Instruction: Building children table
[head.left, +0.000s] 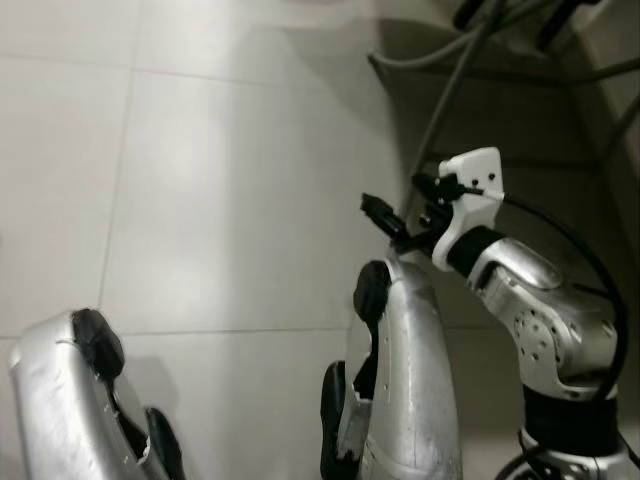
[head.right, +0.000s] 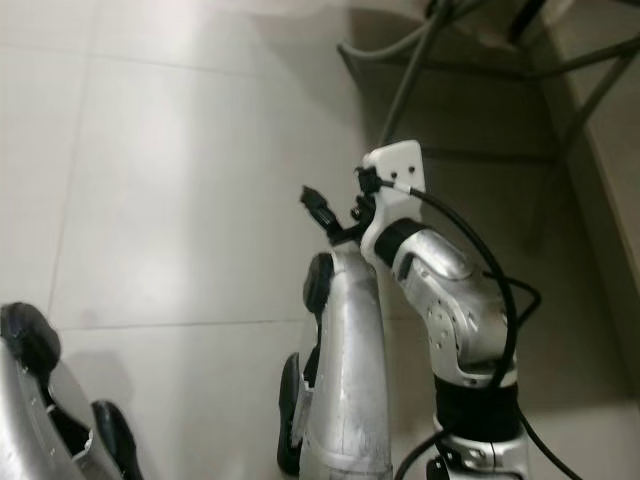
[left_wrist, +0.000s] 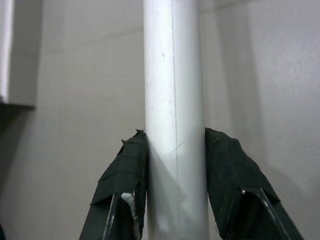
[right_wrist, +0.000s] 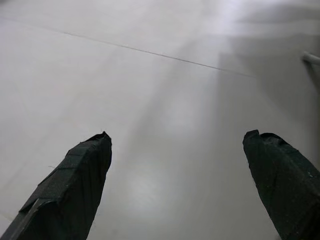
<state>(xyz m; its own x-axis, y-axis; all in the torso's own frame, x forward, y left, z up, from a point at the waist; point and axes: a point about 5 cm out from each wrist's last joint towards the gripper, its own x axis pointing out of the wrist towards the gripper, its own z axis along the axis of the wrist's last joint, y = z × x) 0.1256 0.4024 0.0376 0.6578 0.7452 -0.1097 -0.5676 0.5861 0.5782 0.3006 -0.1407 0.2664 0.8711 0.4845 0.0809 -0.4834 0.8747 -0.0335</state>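
Observation:
In the left wrist view a white round table leg (left_wrist: 175, 90) runs straight between my two black fingers. My left gripper (left_wrist: 175, 142) is shut on it, with both pads pressed against its sides. My right gripper (right_wrist: 177, 137) is open, its fingers (right_wrist: 75, 175) spread wide over the pale tiled floor with nothing between them. In the head views my right arm is bent at the right, its white wrist camera mount (head.left: 470, 190) raised above the floor. The end of a thin white rod (right_wrist: 311, 57) pokes in at the edge of the right wrist view.
Pale floor tiles (head.left: 230, 180) spread ahead and to the left. A grey metal frame of thin tubes (head.left: 450, 90) stands in shadow at the upper right. A black cable (head.left: 590, 260) loops around my right arm. Silver parts of my body (head.left: 405, 380) take up the lower picture.

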